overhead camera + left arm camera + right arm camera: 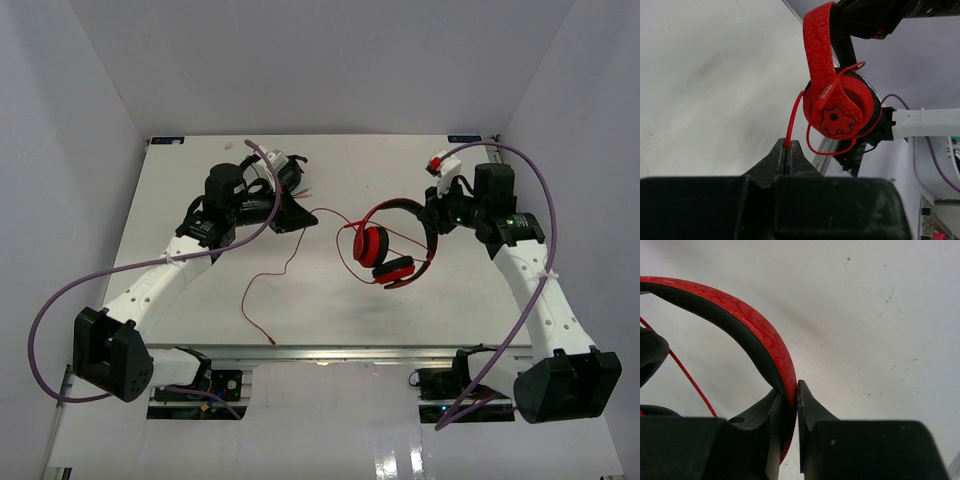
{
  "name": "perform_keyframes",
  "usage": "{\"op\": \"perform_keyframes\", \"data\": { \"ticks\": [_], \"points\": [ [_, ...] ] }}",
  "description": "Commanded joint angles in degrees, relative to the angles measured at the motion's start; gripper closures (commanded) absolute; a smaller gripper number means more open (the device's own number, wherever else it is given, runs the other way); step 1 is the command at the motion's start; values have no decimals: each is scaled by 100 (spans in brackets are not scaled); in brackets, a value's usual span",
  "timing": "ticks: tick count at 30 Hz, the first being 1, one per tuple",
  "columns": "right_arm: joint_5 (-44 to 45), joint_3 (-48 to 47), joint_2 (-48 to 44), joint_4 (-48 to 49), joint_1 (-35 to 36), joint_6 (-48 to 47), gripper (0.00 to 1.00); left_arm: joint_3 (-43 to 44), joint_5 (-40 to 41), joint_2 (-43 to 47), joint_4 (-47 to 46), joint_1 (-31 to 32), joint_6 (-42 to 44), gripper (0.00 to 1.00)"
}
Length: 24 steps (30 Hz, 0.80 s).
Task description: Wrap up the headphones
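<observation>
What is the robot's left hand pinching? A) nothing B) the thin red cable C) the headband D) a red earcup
B: the left wrist view shows the left hand shut on the thin red cable; the right hand has the headband.

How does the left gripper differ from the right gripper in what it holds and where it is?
The left gripper pinches the thin red cable; the right gripper clamps the broad headband of the red headphones. The left gripper stands apart from the headband, joined to it only by the cable; the right gripper touches it. Both have black jaws, shut on what they hold.
</observation>
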State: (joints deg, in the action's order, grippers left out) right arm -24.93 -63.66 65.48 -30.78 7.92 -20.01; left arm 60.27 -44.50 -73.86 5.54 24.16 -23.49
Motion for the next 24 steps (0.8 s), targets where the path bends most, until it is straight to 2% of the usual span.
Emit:
{"op": "perform_keyframes", "data": {
  "ticks": [1,8,16,24],
  "points": [
    [958,127,-305,666,442,-530,92,284,-353,-59,511,-17,-386,100],
    [1830,331,-313,1128,1227,-847,92,530,-362,-224,649,-17,-712,100],
    [2670,589,-230,1648,1404,-884,92,861,-420,-164,860,-17,-951,100],
    [2708,495,-38,1723,1396,-354,92,894,-281,-216,927,-17,-1203,100]
  ]
}}
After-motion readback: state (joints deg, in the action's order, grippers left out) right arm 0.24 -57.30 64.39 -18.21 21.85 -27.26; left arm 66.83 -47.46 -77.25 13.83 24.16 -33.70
